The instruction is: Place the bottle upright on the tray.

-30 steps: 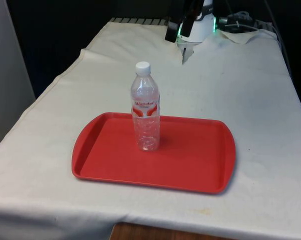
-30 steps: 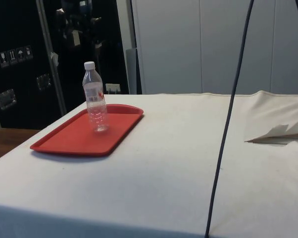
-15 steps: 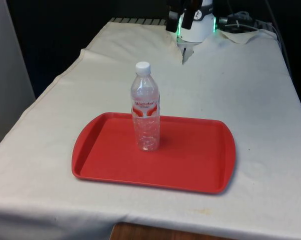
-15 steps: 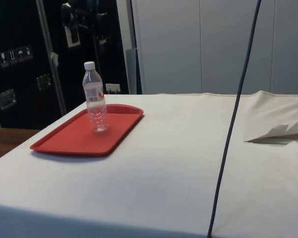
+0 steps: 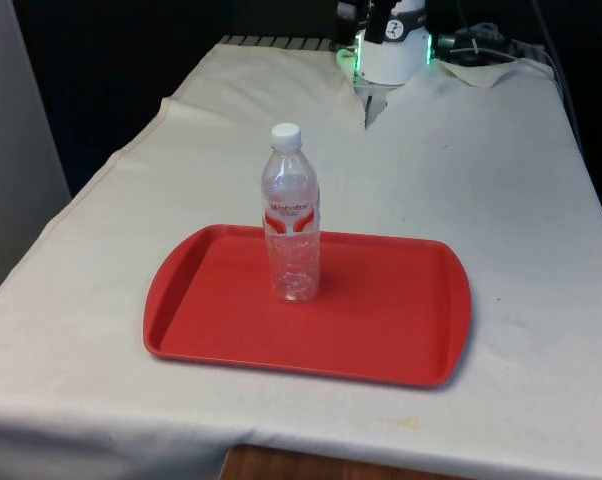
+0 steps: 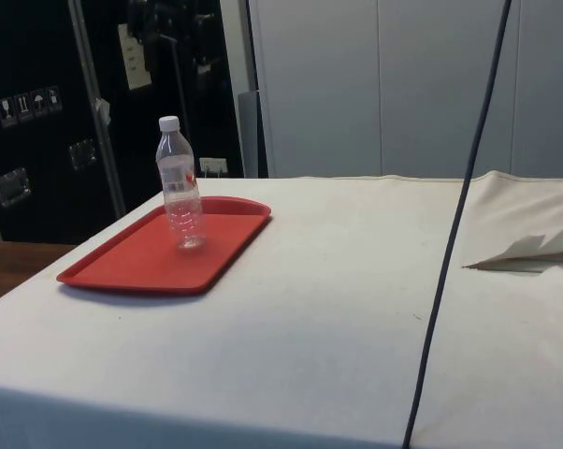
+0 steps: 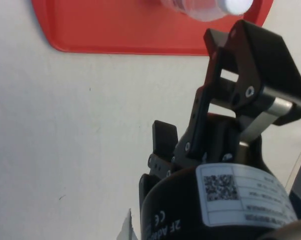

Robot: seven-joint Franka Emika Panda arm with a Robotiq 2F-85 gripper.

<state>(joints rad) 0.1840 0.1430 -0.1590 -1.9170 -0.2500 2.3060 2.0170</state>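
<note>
Gripper (image 7: 205,82): seen from the wrist camera as a black body with a coded label. Its near parts overlap the far ones, but it stands fully open. In the front view the gripper (image 5: 366,12) is cut off by the top edge of the frame, dark against the curtain, and its outline is hard to make out. It holds nothing.

Bottle (image 5: 292,215): clear plastic, 1 white cap (image 5: 286,133), a red band at mid-height; the lettering on the band cannot be read. It stands upright on the red tray (image 5: 401,330), towards the front view's left of the tray's middle. In the side view the bottle (image 6: 180,187) is in the left part of the frame, on the tray (image 6: 122,271). In the wrist view only its cap end (image 7: 205,7) shows, blurred and cut by the frame edge, over the tray (image 7: 115,30).

Relation: bottle and gripper are well apart, with bare white cloth (image 5: 461,170) between them.

A dark cable (image 6: 450,271) crosses the right part of the side view.
</note>
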